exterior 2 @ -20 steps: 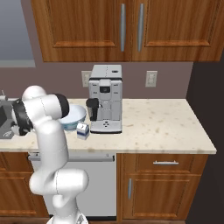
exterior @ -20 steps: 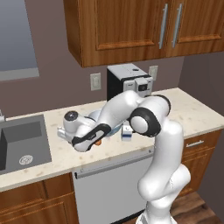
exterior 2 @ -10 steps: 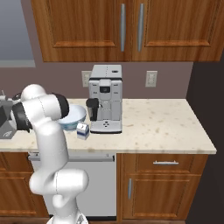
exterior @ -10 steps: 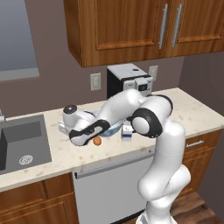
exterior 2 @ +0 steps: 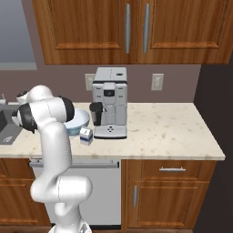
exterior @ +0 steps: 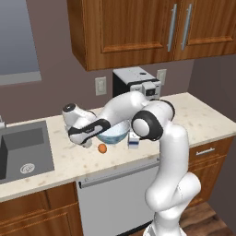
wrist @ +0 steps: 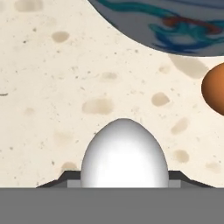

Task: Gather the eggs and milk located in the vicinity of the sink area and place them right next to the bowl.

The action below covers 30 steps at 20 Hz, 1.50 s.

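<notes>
Presently, the two-finger gripper (exterior: 86,142) of the white arm is closed on the small white oval egg (wrist: 124,154), which sits between its jaws in the hand view and hangs over the speckled beige stone counter (exterior: 203,115). The gripper hovers just left of the wide round bowl with a pale interior and blue patterned outside (exterior: 113,132). The small orange-brown oval egg (exterior: 102,148) lies on the counter close in front of the bowl; in the hand view it appears at the right edge (wrist: 215,89), under the bowl's patterned wall (wrist: 175,26). The small white carton of milk with blue markings (exterior: 133,139) stands just right of the bowl, also visible beside it in the right base view (exterior 2: 86,135). The dark grey recessed sink (exterior: 23,147) lies well to the left.

Risks, as judged from this moment: a release from any height may let the white egg roll on the flat counter, possibly toward the front edge or the sink. Lowering too near the orange-brown egg could knock it away from the bowl. A descent against the bowl's sloping wall could push the bowl.
</notes>
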### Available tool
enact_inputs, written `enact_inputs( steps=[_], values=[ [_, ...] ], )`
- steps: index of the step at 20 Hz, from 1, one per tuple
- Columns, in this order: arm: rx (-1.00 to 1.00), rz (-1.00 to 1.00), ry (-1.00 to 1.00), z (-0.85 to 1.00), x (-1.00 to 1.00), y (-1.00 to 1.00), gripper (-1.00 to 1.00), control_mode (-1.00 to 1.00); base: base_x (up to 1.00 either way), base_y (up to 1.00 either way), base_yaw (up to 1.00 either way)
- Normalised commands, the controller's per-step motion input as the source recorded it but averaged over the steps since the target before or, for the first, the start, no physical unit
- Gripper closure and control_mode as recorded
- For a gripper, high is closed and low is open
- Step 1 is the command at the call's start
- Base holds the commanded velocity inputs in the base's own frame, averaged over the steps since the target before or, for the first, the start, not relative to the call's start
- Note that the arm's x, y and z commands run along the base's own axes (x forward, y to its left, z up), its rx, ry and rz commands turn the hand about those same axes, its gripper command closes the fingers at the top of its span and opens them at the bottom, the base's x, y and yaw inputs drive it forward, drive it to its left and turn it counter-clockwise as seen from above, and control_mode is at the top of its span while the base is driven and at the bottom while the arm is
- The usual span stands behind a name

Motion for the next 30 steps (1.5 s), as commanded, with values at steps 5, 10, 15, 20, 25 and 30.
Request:
enact_inputs(
  steps=[5, 10, 15, 20, 25, 30],
  values=[
    [-0.03, -0.18, 0.00, -0.08, 0.38, 0.00, 1.00, -1.00, 0.00, 0.00, 0.00],
    [-0.02, -0.15, 0.00, -0.21, 0.19, -0.08, 1.00, -1.00, 0.00, 0.00, 0.00],
    [0.00, -0.13, 0.00, -0.22, 0.11, -0.16, 1.00, -1.00, 0.00, 0.00, 0.00],
    [0.00, -0.12, 0.00, -0.13, 0.12, -0.16, 1.00, -1.00, 0.00, 0.00, 0.00],
    [-0.01, -0.11, 0.00, -0.34, 0.04, -0.03, 1.00, -1.00, 0.00, 0.00, 0.00],
    [0.00, -0.11, 0.00, -0.32, 0.00, -0.01, 1.00, -1.00, 0.00, 0.00, 0.00]
  ],
)
